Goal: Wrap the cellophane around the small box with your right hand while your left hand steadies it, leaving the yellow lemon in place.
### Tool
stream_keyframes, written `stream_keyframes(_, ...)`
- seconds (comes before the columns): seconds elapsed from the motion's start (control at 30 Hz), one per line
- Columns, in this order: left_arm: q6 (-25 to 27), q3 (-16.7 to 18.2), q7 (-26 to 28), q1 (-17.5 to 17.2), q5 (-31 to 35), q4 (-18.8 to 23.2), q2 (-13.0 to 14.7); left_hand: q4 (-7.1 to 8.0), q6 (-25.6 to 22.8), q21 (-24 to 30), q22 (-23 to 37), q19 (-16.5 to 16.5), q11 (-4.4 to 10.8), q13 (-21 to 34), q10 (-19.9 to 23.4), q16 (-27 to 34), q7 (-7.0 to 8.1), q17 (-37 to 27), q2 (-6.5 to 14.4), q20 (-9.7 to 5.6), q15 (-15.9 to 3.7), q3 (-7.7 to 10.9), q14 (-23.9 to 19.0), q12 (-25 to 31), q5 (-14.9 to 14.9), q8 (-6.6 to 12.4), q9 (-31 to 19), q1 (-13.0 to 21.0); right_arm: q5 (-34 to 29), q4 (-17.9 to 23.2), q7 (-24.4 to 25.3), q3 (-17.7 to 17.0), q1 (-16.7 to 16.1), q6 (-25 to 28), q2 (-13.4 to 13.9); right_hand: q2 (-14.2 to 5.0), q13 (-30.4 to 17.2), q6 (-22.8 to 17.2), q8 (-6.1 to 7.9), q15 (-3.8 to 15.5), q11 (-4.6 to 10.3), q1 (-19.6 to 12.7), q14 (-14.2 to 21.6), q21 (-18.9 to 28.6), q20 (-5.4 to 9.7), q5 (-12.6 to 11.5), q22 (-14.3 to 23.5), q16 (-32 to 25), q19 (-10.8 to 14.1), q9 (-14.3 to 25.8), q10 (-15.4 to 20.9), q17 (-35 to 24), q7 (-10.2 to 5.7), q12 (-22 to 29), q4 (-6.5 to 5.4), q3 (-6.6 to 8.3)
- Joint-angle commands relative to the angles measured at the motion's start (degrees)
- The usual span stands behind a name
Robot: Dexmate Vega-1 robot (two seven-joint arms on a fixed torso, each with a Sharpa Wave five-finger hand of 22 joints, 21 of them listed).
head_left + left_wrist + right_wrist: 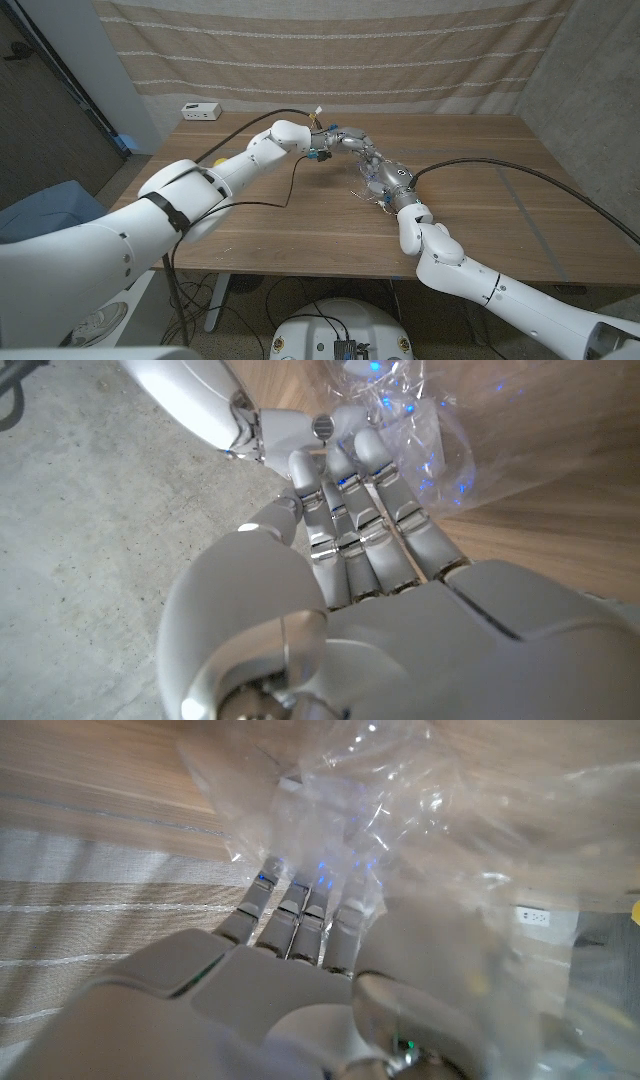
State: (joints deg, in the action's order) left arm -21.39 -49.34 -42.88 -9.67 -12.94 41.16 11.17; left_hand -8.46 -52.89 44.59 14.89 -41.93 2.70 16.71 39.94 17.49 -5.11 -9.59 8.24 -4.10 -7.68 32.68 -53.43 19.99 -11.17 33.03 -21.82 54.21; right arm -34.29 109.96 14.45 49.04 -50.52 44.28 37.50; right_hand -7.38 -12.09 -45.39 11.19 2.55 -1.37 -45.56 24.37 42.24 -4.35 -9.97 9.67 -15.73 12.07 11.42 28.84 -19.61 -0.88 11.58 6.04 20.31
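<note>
Head view: both arms reach to frame centre over wooden table. Left hand just above centre, fingers stretched toward right hand; the two meet. Cellophane crumpled around right hand. Small box hidden. White power strip upper left, on table's far edge.

Left wrist view: left hand fingers straight, close together, tips against cellophane in upper right; grip cannot be told.

Right wrist view: right hand fingers extend into cellophane draped across upper right and over thumb; grip cannot be told.
</note>
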Motion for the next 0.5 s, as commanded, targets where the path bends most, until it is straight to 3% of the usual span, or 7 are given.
stream_keyframes(0.03, 13.2, -4.1, 12.6, -4.6, 10.9, 19.3, 5.7, 0.0, 0.2, 0.0, -0.4, 4.3, 3.21, 0.0, 3.8, -2.5, -0.42, -0.1, -0.5, 1.34, -3.21, 0.72, 1.8, -1.2, 0.2, -0.29, 0.1, -1.2, 9.4, 5.9, 6.1, -10.6, -8.4, -7.7, 4.5, 3.07, -0.3, 2.6, -0.4, -0.45, -1.84, 9.2, 2.0, -0.3, -5.5, 0.0, 0.3, -0.4, 5.3, 0.0, -0.4, 0.8, 0.97, 0.1, -3.39, -3.5)
stream_keyframes(0.1, 13.6, -4.1, 12.8, -4.8, 10.5, 19.2, 5.5, -0.03, 0.4, -0.4, -0.7, 6.3, 2.95, 0.1, 3.4, -3.7, -0.38, -0.1, -0.4, 2.0, -2.47, 0.98, 3.3, -1.7, 0.2, -0.18, -0.1, -1.3, 13.2, 6.1, 7.3, -13.6, -10.5, -13.3, 6.0, 4.5, -0.3, 4.4, -0.66, -1.32, -2.74, 12.7, 2.4, -0.9, -6.47, -0.2, 0.2, -0.5, 6.2, 0.0, -0.9, 1.1, 1.43, 0.0, -4.46, -5.08)
stream_keyframes(0.23, 13.9, -4.5, 12.9, -4.7, 10.5, 18.9, 5.0, -0.08, 0.6, -0.7, -1.1, 8.6, 2.85, 0.3, 3.1, -4.9, -0.57, -0.2, -0.4, 2.8, -1.59, 1.32, 5.1, -2.3, 0.2, -0.24, 0.0, -1.5, 21.7, 4.8, 8.5, -19.0, -14.0, -25.7, 7.9, 5.19, -0.3, 7.1, -0.88, -2.14, -3.58, 17.0, 1.6, -2.4, -6.4, -0.4, 0.3, -0.1, 4.8, 0.1, -2.2, 1.3, 1.95, -0.2, -6.16, -6.72)
stream_keyframes(0.3, 14.0, -4.5, 13.1, -4.7, 10.3, 18.7, 4.7, -0.09, 0.7, -0.9, -1.3, 10.1, 2.83, 0.4, 2.8, -5.7, -0.52, -0.3, -0.3, 3.35, -1.26, 1.51, 6.3, -2.6, 0.2, -0.2, -0.1, -1.6, 26.0, 3.7, 8.9, -21.5, -15.5, -31.5, 7.9, 5.87, -0.4, 8.5, -0.79, -2.3, -3.77, 20.2, 1.4, -3.2, -6.54, -0.6, 0.3, 0.0, 4.5, 0.1, -2.9, 1.4, 1.79, -0.3, -7.39, -8.04)
stream_keyframes(0.33, 14.1, -4.6, 13.1, -4.7, 10.3, 18.6, 4.6, -0.11, 0.7, -1.0, -1.3, 10.3, 2.76, 0.5, 2.8, -5.8, -0.52, -0.3, -0.3, 3.49, -1.18, 1.55, 6.6, -2.6, 0.2, -0.2, -0.1, -1.6, 26.9, 3.5, 8.9, -22.1, -15.9, -32.8, 8.1, 7.26, -0.4, 10.0, -0.78, -2.57, -4.24, 23.1, 1.0, -3.8, -6.64, -0.9, 0.4, 0.1, 4.5, 0.1, -3.6, 1.6, 2.04, -0.3, -8.37, -9.62)
stream_keyframes(0.5, 14.6, -5.0, 13.8, -4.7, 10.7, 19.1, 4.4, -0.11, 0.9, -1.4, -1.7, 12.7, 2.32, 0.7, 2.3, -6.6, -0.48, -0.4, -0.2, 4.49, -0.66, 1.75, 8.6, -3.2, 0.3, -0.25, 0.0, -1.8, 33.8, 0.8, 8.6, -25.5, -17.9, -42.2, 7.3, 9.75, -0.4, 10.7, -0.27, -3.13, -4.46, 27.6, 1.2, -4.5, -7.47, -1.5, 0.4, 0.0, 5.8, 0.1, -3.9, 1.8, 2.34, -0.1, -9.84, -12.36)
